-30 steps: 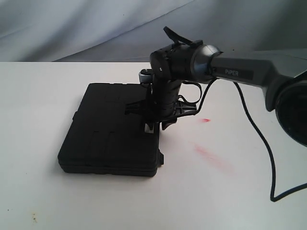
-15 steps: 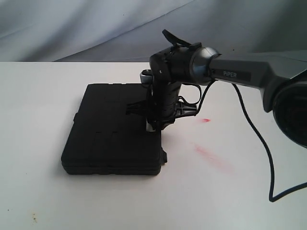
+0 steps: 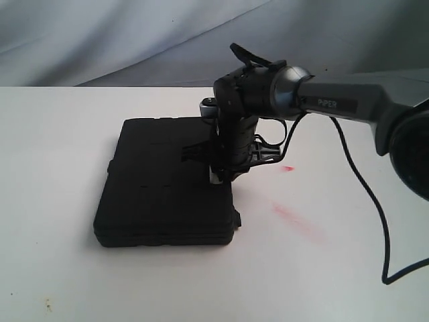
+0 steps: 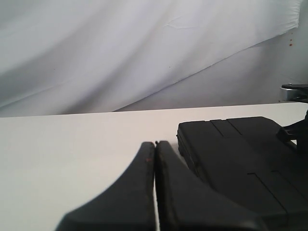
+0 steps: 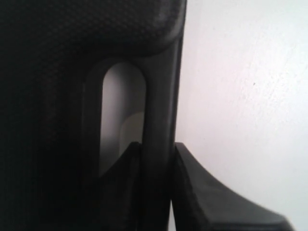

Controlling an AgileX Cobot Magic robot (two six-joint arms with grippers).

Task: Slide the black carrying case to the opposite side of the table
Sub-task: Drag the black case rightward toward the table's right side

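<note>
The only legible text is "PiPER", in white on the right arm.

We see a matte black case on a plain white table; faint red smears lie at the case's three o'clock. Our left gripper and right gripper are black, the backdrop pale grey.

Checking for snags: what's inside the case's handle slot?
One finger of the right claw reaches into the slot; white table shows through. The closed case hides its contents.
</note>
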